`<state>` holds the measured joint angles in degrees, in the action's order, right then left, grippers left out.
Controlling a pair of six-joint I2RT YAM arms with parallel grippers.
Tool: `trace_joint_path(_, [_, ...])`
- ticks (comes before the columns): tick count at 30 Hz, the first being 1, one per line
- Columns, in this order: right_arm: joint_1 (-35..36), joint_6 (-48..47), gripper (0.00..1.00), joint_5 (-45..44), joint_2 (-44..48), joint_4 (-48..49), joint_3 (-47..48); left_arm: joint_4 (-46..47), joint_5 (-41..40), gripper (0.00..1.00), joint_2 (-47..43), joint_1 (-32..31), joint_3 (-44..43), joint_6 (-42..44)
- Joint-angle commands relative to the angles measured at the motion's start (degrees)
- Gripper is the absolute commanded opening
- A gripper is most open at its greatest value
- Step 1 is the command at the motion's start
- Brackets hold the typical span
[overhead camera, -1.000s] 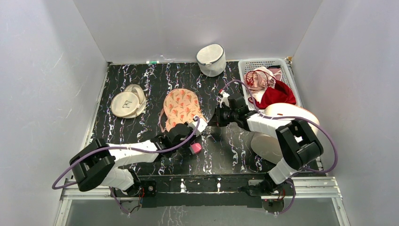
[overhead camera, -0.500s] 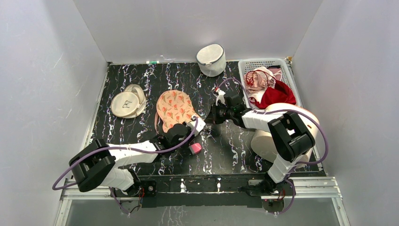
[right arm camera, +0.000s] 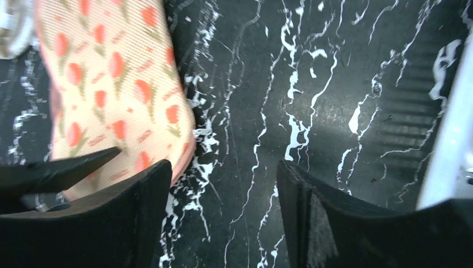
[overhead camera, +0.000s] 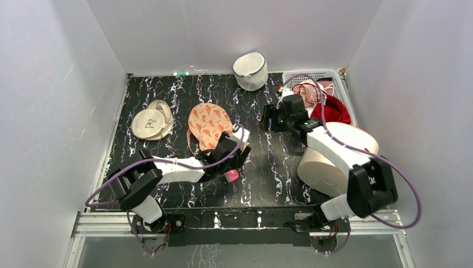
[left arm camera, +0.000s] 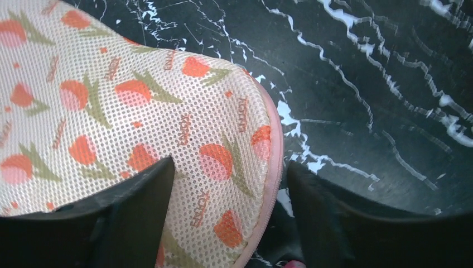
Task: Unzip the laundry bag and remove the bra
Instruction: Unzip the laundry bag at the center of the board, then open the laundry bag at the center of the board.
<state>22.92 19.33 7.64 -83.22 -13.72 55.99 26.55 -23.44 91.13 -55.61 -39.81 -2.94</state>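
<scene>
One flat peach leaf-print mesh laundry bag (overhead camera: 209, 125) on black marbled counter (overhead camera: 273, 167); left jaws and right jaws, formerly clenched, now released, right withdrawn up and back.

Centre: we find the flat peach leaf-print fabric laundry bag (overhead camera: 209, 124) lying about mid-way across the black marbled counter (overhead camera: 268, 167).
Left: a cream round fabric pouch with a line drawing (overhead camera: 149, 123) lies well apart from the laundry bag.
Behind: a white cylindrical mesh bag (overhead camera: 250, 70) sits at the rear edge, to the bag's right.
Rear right corner: a white perforated plastic basket (overhead camera: 312, 74), with a dark red garment (overhead camera: 333, 110) in it.
Front: a small pink object (overhead camera: 231, 176) lies near the bag's near end.
Left gripper (left arm camera: 228, 167): we see its fingers (left arm camera: 139, 195) straddling the bag's near edge.
Right gripper (right arm camera: 223, 167): over bare counter, between bag and basket.
</scene>
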Motion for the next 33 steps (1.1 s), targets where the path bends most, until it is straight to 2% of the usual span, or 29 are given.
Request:
trace_joint_path(1, [0.11,-0.84,0.71,-0.33,9.1,-2.86,-0.58,0.35,0.08,0.8,-6.03,0.24,-1.67,-3.19])
trace_joint_path(6, [0.32,-1.19,0.76,4.52,12.54,-4.26,-1.84,-6.97,1.81,0.9,-16.51,2.66,-3.92,-2.51])
trace_joint_path(9, [1.2,-2.65,0.77,5.35,11.83,-6.73,-0.74,-14.44,7.05,0.93,-21.8,10.24,-8.3,-6.26])
trace_joint_path(12, [2.76,-3.65,0.77,5.11,10.92,-7.94,0.29,-15.77,10.93,0.98,-25.27,19.5,-11.77,-8.91])
trace_joint_path(16, [7.16,-3.62,0.78,2.81,8.63,-8.46,2.06,-16.92,15.51,0.98,-23.16,31.59,-18.63,-12.44])
trace_joint_path(21, [16.25,-3.36,0.79,-3.6,3.57,-9.79,6.2,-15.88,18.12,0.99,-18.41,42.97,-22.16,-14.9])
trace_joint_path(24, [22.8,-3.76,0.81,-9.44,-0.5,-11.61,9.8,-17.31,14.91,0.98,-18.11,45.78,-22.08,-12.31])
trace_joint_path(27, [27.75,-5.13,0.81,-15.15,-4.73,-13.71,14.5,-13.73,15.42,0.98,-21.17,47.53,-16.76,-9.74])
trace_joint_path(33, [35.55,-10.29,0.81,-25.41,-15.49,-18.24,25.17,-13.19,11.97,0.98,-23.37,47.81,-13.82,-6.92])
